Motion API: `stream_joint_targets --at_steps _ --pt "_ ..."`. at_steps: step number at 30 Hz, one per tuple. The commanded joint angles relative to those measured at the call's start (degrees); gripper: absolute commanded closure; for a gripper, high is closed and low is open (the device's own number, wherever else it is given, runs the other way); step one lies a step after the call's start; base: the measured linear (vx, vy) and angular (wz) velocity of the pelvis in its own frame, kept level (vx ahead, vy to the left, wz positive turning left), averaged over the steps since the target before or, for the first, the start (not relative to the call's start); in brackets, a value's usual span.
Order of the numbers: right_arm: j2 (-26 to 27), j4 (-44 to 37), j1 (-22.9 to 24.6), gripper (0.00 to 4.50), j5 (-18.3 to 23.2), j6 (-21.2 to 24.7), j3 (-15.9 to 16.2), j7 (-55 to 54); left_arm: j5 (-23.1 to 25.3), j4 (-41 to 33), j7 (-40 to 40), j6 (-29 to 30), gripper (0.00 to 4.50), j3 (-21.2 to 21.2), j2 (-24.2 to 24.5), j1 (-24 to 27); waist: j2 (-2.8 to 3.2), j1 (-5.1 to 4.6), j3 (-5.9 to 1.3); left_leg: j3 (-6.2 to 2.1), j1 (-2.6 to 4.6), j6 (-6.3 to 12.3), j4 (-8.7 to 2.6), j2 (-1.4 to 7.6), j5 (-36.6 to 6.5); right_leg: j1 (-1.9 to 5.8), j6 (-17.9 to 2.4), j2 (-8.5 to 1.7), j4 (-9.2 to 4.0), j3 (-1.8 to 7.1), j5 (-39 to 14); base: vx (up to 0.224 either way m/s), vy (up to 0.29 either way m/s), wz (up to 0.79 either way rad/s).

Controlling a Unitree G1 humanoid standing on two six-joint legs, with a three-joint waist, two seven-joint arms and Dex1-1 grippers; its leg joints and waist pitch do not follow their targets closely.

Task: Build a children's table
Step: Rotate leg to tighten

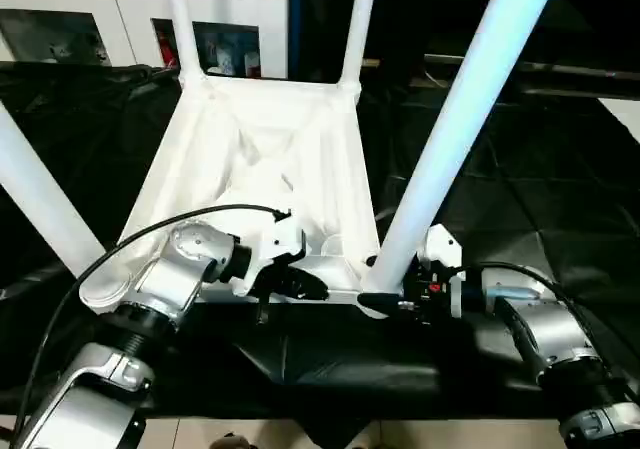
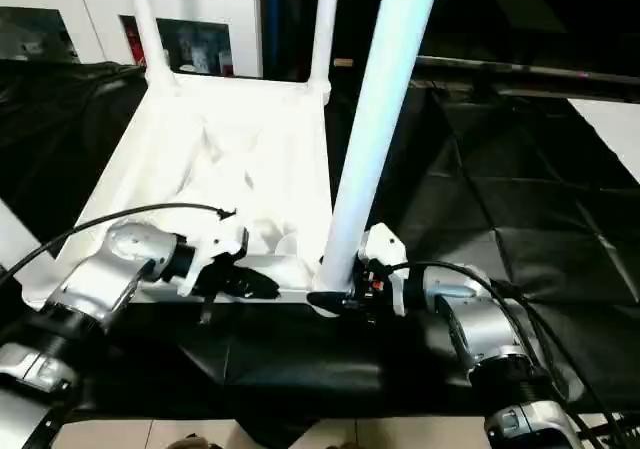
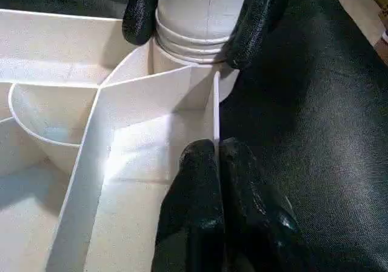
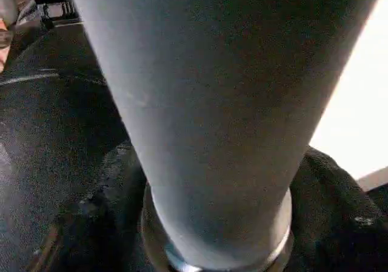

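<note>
The white tabletop (image 1: 260, 149) lies upside down, ribbed underside up, on black cloth. Four white legs stand in its corner sockets: far left (image 1: 180, 19), far right (image 1: 360, 19), near left (image 1: 40, 204) and near right (image 1: 460, 119). My left gripper (image 1: 300, 287) is shut on the tabletop's thin near rim (image 3: 216, 102), one finger on each side. My right gripper (image 1: 385, 299) is shut around the base of the near right leg (image 4: 212, 102), just above its socket. In the left wrist view its black fingers (image 3: 257, 17) clasp that leg (image 3: 200, 5).
Black cloth (image 1: 520, 199) covers the work surface all around the tabletop. White cabinets (image 1: 120, 19) with glass doors stand behind. A pale floor strip (image 1: 200, 434) shows below the cloth's near edge. A dark bar (image 2: 520, 69) runs across the back right.
</note>
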Motion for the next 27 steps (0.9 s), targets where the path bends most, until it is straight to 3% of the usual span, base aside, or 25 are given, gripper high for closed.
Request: stream_joint_targets --at_steps 1,5,9,10,11,12,13,15,16,17,19,20,27 --pt "0.6 -0.8 0.0 1.73 0.1 0.5 0.3 0.6 0.4 -0.2 -0.4 0.1 4.5 -1.6 -0.6 1.1 0.1 0.08 -3.28 -0.74 -0.09 4.55 -3.18 3.07 -5.7 3.0 -13.3 -4.93 -3.17 3.65 -5.6 0.0 0.0 0.0" --pt "2.8 1.9 0.2 1.77 -1.8 -0.3 -0.4 -6.5 1.8 1.4 6.6 -0.1 4.5 -0.9 -3.3 0.5 0.14 -0.1 -3.17 -0.84 -0.06 3.77 -3.28 3.07 -6.6 2.78 -12.8 -5.01 -3.39 3.65 -7.6 0.0 0.0 0.0" --pt "5.7 5.6 -0.3 1.79 -5.5 0.2 -1.2 -18.0 4.1 4.1 14.4 0.1 4.5 -0.9 -6.5 -0.7 -0.08 -0.33 -2.51 -1.02 0.37 1.33 -3.73 2.8 -12.1 2.57 -9.3 -5.17 -5.08 3.53 -20.4 0.0 0.0 0.0" --pt "6.4 5.9 -0.2 1.79 -5.8 0.6 -1.4 -20.0 4.4 4.5 15.6 0.3 4.5 -0.9 -7.2 -0.9 -0.04 -0.57 -2.28 -1.27 0.54 0.65 -3.96 2.72 -14.8 2.33 -6.5 -5.23 -5.83 3.43 -27.2 0.0 0.0 0.0" --pt "8.1 7.2 -0.6 1.79 -6.4 1.5 -2.5 -25.3 5.1 5.4 18.0 0.6 4.5 -1.1 -8.8 -1.4 -0.16 -0.65 -2.34 -1.34 0.7 0.52 -3.94 2.73 -15.4 2.24 -5.9 -5.26 -6.02 3.41 -28.4 0.0 0.0 0.0" --pt "11.3 9.3 -1.3 1.8 -7.1 3.2 -4.4 -34.1 6.0 6.9 22.0 1.5 4.5 -1.3 -11.9 -2.3 0.18 -0.89 -2.32 -1.42 0.91 0.02 -4.02 2.78 -15.9 1.91 -5.5 -5.19 -6.14 3.48 -29.0 0.0 0.0 0.0" --pt "11.3 9.3 -1.3 1.8 -7.1 3.2 -4.4 -34.1 6.0 6.9 22.0 1.5 4.5 -1.3 -11.9 -2.3 0.11 -1.22 -2.24 -1.6 1.13 -0.8 -4.1 2.78 -17.4 1.64 -5.2 -5.14 -6.29 3.31 -30.1 0.0 0.0 0.0" --pt "14.5 10.3 -2.1 1.8 -8.5 4.4 -4.5 -40.6 6.5 7.6 24.0 2.0 4.5 -2.4 -15.2 -3.0 0.04 -1.76 -2.35 -1.82 0.7 -0.87 -4.22 2.7 -18.1 1.94 -4.5 -5.2 -6.36 3.21 -30.6 0.0 0.0 0.0" --pt "15.8 10.4 -2.4 1.8 -9.0 4.5 -4.1 -42.2 6.6 7.8 24.4 2.1 4.5 -3.0 -16.6 -3.3 0.07 -1.77 -2.44 -1.79 0.82 -0.61 -4.13 2.67 -18.0 1.77 -4.3 -5.31 -6.55 3.3 -30.4 0.0 0.0 0.0" --pt "16.9 10.1 -2.5 1.8 -9.1 4.3 -3.7 -42.5 6.7 7.8 24.4 2.1 4.5 -3.4 -17.5 -3.4 0.64 -1.77 -2.45 -1.77 0.81 -0.4 -4.15 2.62 -17.8 1.7 -4.7 -5.25 -6.46 3.43 -29.2 0.0 0.0 0.0" --pt "17.8 9.8 -2.6 1.8 -9.3 3.2 -3.1 -41.6 6.7 7.9 24.3 1.8 4.5 -3.8 -18.3 -3.5 0.23 -1.82 -2.61 -1.65 0.65 0.06 -4.16 2.67 -17.6 1.78 -5.1 -5.08 -6.27 3.53 -26.6 0.0 0.0 0.0" --pt "18.1 10.0 -2.8 1.24 -9.0 1.7 -2.6 -40.7 6.8 8.0 24.0 1.4 4.5 -4.1 -18.6 -3.6 0.2 -1.78 -2.72 -1.59 0.57 0.4 -4.15 2.73 -17.2 1.82 -5.6 -5.12 -6.05 3.65 -24.9 0.0 0.0 0.0" --pt "16.1 9.2 -3.9 0.68 -7.2 -0.4 -2.7 -35.2 6.7 7.2 20.5 1.0 4.5 -3.6 -15.6 -2.7 0.37 -1.65 -3.03 -1.42 0.25 1.36 -4.07 2.72 -15.5 2.18 -7.2 -5.08 -5.6 3.73 -21.1 0.0 0.0 0.0"
